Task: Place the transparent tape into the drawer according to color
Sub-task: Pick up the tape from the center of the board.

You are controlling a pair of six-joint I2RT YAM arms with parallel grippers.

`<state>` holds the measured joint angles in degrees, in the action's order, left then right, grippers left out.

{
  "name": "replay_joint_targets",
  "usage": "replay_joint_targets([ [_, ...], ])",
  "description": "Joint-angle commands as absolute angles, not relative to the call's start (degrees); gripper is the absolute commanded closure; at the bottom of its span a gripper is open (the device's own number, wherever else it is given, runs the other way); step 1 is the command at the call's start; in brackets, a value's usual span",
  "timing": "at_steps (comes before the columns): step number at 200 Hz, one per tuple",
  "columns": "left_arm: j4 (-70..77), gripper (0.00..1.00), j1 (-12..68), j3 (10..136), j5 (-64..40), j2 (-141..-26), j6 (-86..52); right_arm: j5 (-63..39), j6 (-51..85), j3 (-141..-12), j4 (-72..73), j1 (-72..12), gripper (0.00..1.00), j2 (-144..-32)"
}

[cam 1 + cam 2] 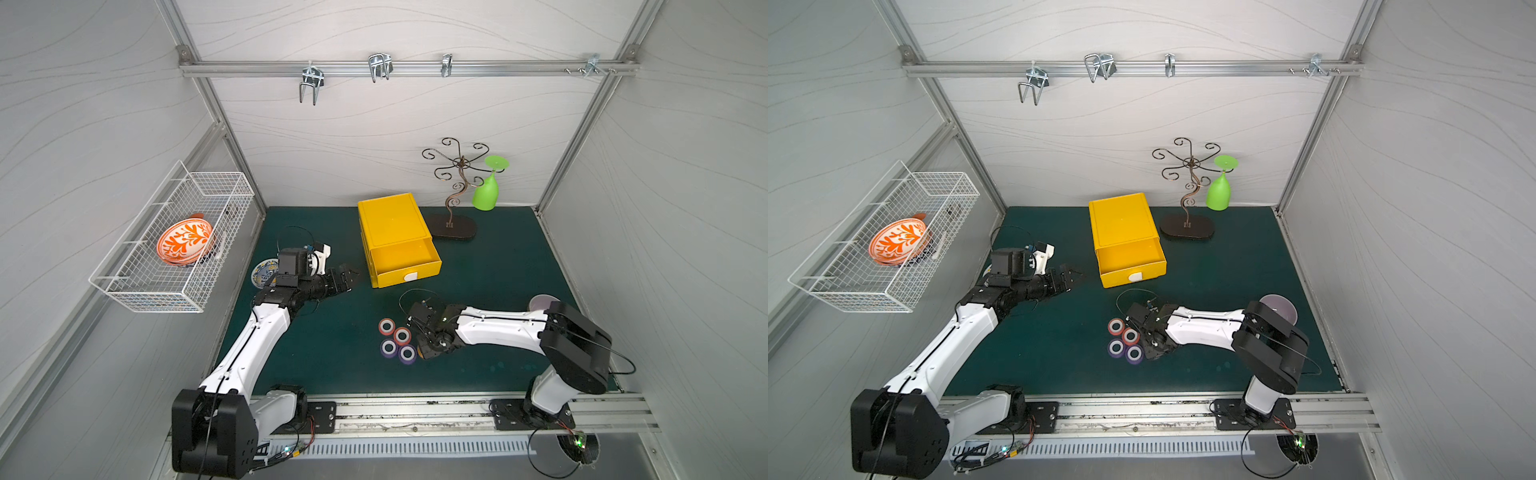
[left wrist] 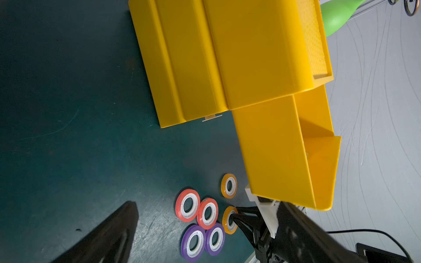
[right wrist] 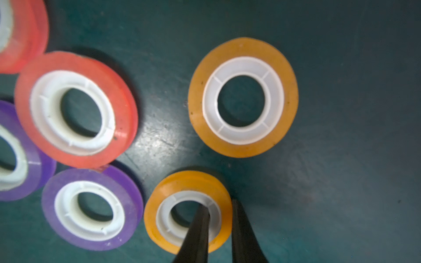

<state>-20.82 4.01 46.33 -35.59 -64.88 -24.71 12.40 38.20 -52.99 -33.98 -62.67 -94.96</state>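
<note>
Yellow plastic marked the cabinet (image 1: 392, 224) in both top views, its top drawer (image 1: 405, 259) standing open toward the robot. The left arm reached forward and inward toward the cabinet. The left gripper (image 1: 354, 279) hovered near the drawer's front corner, jaws spread wide and holding nothing. The right arm lay low across the green mat (image 1: 324, 357), wrist bent down in front of the cabinet, with its fingers hidden under the wrist. Two red rolls (image 1: 387, 326) and two purple rolls (image 1: 389, 347) lay flat in a tight cluster in front of the cabinet, just beside that wrist.

In the left wrist view, a loose orange roll (image 2: 229, 185) lay flat, closer to the cabinet than the cluster.

In the right wrist view, the right gripper (image 3: 219, 207) pinched the wall of the gripped orange roll (image 3: 189, 181), one finger inside the white core and one outside the rim. That roll sat farther from the cabinet than the loose one. Whether it touched the mat could not be told.
</note>
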Motion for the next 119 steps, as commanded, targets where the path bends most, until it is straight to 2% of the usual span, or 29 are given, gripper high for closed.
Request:
replay_joint_targets([
  [1, -21.02, 0.00, 3.70, 46.36, -36.39, -63.59, -24.35, 12.90, 38.81, -50.91, -37.80, -62.75, 0.94, -98.18],
  [14, -21.07, 0.00, 3.72, 46.41, -36.47, -63.71, -24.28, 13.01, 38.83, -50.89, -37.58, -62.78, 1.00, -98.02],
  [119, -21.24, 0.01, 3.73, 46.41, -36.28, -63.67, -24.16, 14.59, 39.29, -50.54, -37.85, -61.93, 1.00, -84.70],
])
